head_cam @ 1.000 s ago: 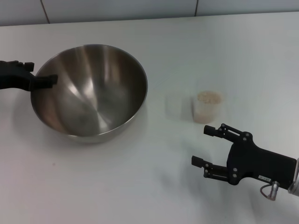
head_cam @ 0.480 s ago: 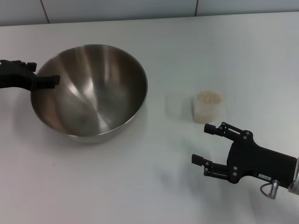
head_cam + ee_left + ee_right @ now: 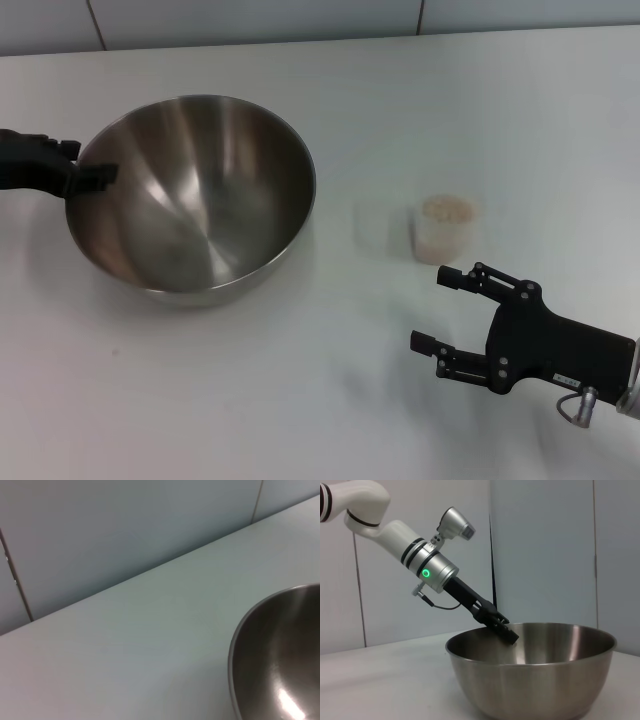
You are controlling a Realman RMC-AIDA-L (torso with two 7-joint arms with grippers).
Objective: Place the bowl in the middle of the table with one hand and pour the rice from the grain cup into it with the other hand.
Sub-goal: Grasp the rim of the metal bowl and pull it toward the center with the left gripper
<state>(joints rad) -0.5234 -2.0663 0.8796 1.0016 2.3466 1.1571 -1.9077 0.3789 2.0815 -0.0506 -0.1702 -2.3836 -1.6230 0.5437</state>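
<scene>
The left gripper (image 3: 92, 172) is closing on the bowl (image 3: 195, 195) rim, left of the table (image 3: 300, 400) centre. The right gripper (image 3: 455, 310) is waiting wide-jawed near the full cup (image 3: 444, 229); pouring is not yet begun.

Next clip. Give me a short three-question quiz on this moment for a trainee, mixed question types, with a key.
1. True or false: the rice is already in the bowl.
2. Multiple choice: where is the left gripper? A) at the bowl's rim on the robot's left side B) around the grain cup C) flat on the table, far from the bowl
3. Short answer: is the right gripper touching the grain cup?

Key
1. False; the rice is in the grain cup and the bowl's inside is bare metal.
2. A
3. No; it is open, short of the cup on the near side, with a gap between them.
</scene>
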